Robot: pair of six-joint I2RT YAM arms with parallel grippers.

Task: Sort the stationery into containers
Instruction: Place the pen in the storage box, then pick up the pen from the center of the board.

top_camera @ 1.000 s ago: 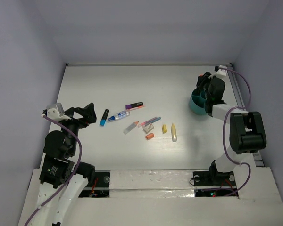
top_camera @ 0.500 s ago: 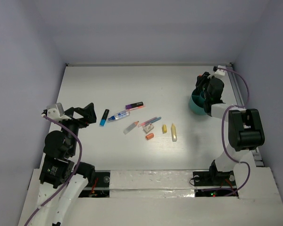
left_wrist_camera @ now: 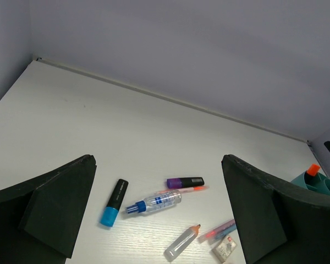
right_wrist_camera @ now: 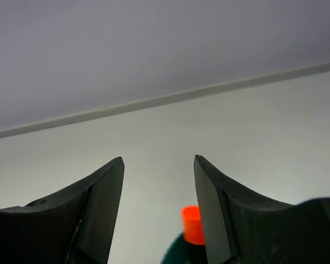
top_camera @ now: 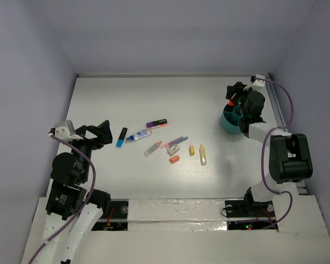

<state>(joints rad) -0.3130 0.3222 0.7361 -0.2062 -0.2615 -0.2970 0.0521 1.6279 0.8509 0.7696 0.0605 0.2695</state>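
Note:
The teal organiser point(top_camera: 229, 122) stands at the far right, with an orange highlighter point(top_camera: 231, 102) upright in it. My right gripper point(top_camera: 235, 92) is open just above and behind it; in the right wrist view point(right_wrist_camera: 159, 158) the orange cap point(right_wrist_camera: 192, 224) sits low between the spread fingers, free of them. My left gripper point(top_camera: 102, 133) is open and empty at the left. On the table lie a purple marker point(top_camera: 157, 122), a blue-white pen point(top_camera: 138, 135), a thin pink pen point(top_camera: 175, 142), a white eraser point(top_camera: 172, 149), an orange stub point(top_camera: 174, 159) and yellow markers point(top_camera: 202, 154).
A black-and-blue highlighter point(top_camera: 121, 137) lies nearest my left gripper, and a clear orange-tipped tube point(top_camera: 152, 148) lies mid-table. The left wrist view point(left_wrist_camera: 158, 159) shows the same cluster, with the organiser point(left_wrist_camera: 319, 184) at its far right. A rail runs along the table's right edge point(top_camera: 279, 107).
My right gripper has lifted back off the organiser, and the orange highlighter now shows standing in it, let go. The left arm has not moved.

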